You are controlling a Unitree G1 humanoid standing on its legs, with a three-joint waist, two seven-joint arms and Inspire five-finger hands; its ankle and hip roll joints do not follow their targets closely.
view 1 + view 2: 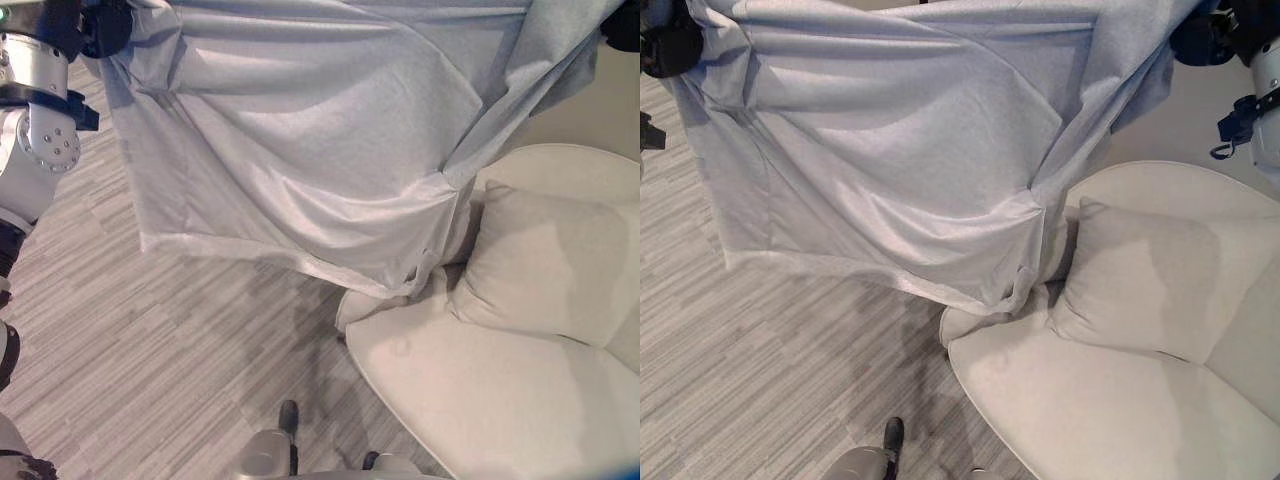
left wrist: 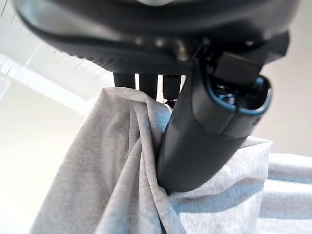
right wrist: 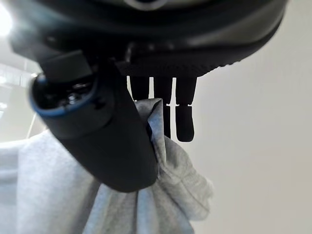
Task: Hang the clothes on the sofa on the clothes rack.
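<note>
A light grey shirt [image 1: 300, 150] hangs spread out in the air between both hands, its lower hem trailing down to the white sofa [image 1: 500, 400]. My left hand [image 1: 100, 30] pinches the shirt's upper left corner; the left wrist view shows the thumb [image 2: 204, 131] pressed against bunched cloth [image 2: 117, 161]. At the upper right, my right hand [image 1: 1205, 35] is shut on the other corner, and the right wrist view has its thumb [image 3: 107, 141] clamping the fabric [image 3: 165, 180] against the fingers [image 3: 183, 112].
A white cushion [image 1: 550, 270] rests on the sofa at the right. Grey striped flooring [image 1: 150, 350] lies at the left and below the shirt. A pale wall [image 1: 1180, 130] rises behind the sofa.
</note>
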